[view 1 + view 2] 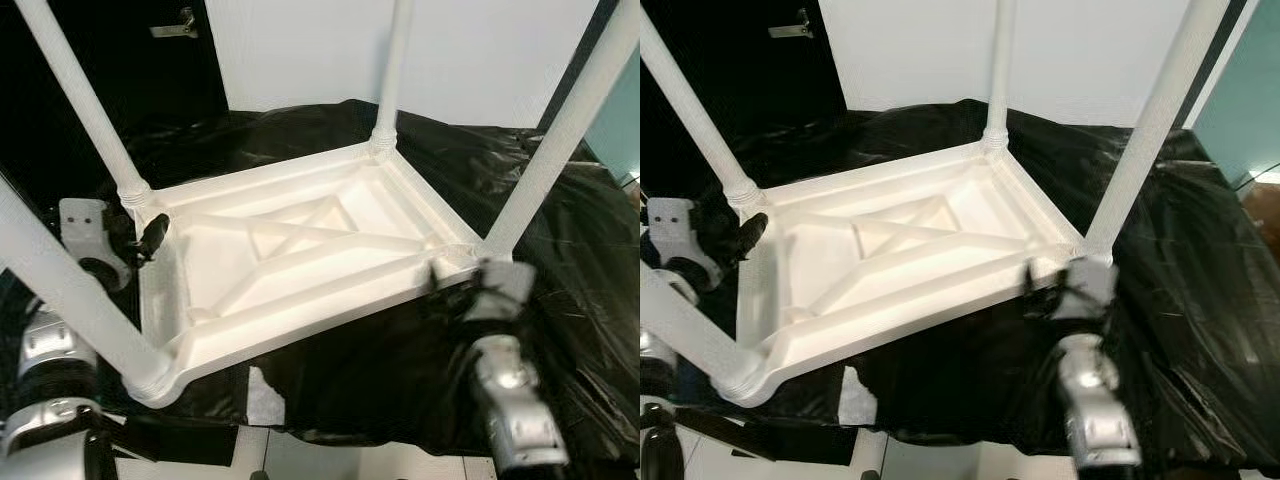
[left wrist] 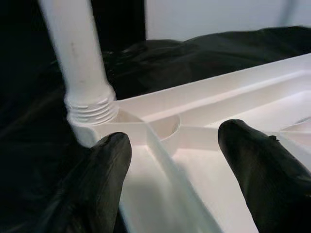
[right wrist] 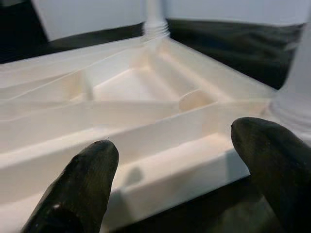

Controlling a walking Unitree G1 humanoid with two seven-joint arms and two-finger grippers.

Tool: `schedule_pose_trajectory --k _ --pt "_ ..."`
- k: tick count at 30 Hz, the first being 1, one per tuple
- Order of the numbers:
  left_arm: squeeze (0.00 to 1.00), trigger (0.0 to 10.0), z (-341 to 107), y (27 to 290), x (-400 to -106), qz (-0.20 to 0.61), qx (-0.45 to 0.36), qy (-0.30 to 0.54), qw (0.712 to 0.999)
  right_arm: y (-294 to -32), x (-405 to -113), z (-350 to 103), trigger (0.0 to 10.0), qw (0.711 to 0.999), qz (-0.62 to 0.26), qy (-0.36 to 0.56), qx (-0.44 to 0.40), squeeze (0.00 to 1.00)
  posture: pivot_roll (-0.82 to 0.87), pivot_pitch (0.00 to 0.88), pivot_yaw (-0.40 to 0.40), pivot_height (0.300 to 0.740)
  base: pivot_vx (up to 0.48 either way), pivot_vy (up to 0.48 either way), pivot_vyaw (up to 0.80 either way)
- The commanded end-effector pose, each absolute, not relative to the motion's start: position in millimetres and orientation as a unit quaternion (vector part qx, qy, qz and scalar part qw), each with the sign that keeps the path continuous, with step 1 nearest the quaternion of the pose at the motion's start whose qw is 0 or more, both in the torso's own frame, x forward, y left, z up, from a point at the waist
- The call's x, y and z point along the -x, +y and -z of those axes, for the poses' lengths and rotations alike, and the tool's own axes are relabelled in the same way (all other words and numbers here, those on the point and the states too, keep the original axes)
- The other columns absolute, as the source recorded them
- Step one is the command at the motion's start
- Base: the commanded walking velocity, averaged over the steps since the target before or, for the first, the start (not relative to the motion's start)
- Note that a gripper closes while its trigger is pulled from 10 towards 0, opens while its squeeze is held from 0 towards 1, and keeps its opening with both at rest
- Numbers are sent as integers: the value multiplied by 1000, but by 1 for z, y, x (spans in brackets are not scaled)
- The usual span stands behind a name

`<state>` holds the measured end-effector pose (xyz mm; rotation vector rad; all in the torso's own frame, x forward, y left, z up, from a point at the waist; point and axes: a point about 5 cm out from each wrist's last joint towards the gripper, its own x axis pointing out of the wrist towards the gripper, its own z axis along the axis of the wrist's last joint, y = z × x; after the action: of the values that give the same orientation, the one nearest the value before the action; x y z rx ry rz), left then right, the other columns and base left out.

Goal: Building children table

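A white plastic children's table [image 1: 300, 300] lies upside down on a black sheet, its ribbed underside facing up. Legs stand screwed into all corners: far left [image 1: 85, 110], far right [image 1: 395, 70], near right [image 1: 565, 130], near left [image 1: 70, 300]. My left gripper [image 1: 150, 238] is at the table's left edge beside the far left leg. In the left wrist view it [image 2: 175, 165] is open, with the rim and the leg's threaded base [image 2: 90, 109] ahead of the fingers. My right gripper [image 1: 455, 275] is at the near right corner, open [image 3: 177, 170], facing the table's outer rim.
A crumpled black plastic sheet [image 1: 560, 260] covers the support and hangs over its front edge. Behind it are a white wall [image 1: 300, 50] and a dark door with a metal handle [image 1: 175, 25]. Light floor [image 1: 300, 455] shows in front, and a teal wall [image 1: 1240, 100] at right.
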<state>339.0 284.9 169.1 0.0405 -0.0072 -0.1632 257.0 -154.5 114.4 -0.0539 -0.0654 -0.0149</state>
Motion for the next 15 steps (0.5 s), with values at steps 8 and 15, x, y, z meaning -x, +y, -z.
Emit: schedule_pose_trajectory --k 8,15 --pt "0 10000 -160 274 -347 97 -28 -4 995 -162 -241 -109 10000 999 37 24 19 0 -54 43 3 740 0 0 0" --pt "0 10000 -160 274 -349 97 -33 -8 995 -176 -230 -103 10000 994 98 51 24 0 -55 42 1 740 0 0 0"
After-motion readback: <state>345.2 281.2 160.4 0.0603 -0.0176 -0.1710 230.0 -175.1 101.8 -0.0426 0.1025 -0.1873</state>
